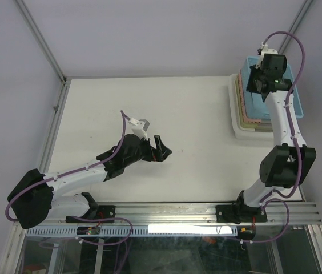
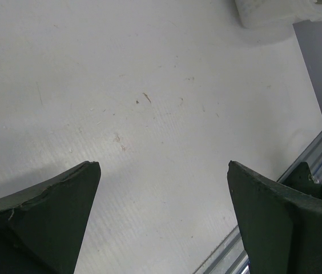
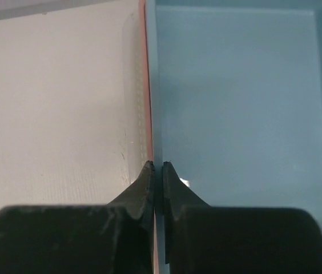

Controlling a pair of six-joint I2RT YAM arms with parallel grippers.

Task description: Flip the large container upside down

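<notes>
The large container (image 1: 296, 100) is a light-blue bin on top of a stack at the table's far right. In the right wrist view its open inside (image 3: 235, 103) faces up, with a row of holes in the right wall. My right gripper (image 3: 156, 166) is shut on its left wall, one finger inside and one outside. From above, the right wrist covers that gripper (image 1: 256, 85) and part of the bin. My left gripper (image 1: 164, 149) hovers low over the table's middle, far from the bin, and stands open (image 2: 164, 165) with only bare table between its fingers.
Under the blue bin lie a pink container (image 1: 242, 105), whose rim (image 3: 144, 85) shows beside the gripped wall, and a wider white one (image 1: 238, 130). A corner of that white container (image 2: 269, 14) shows in the left wrist view. A metal rail (image 1: 206, 212) runs along the near edge.
</notes>
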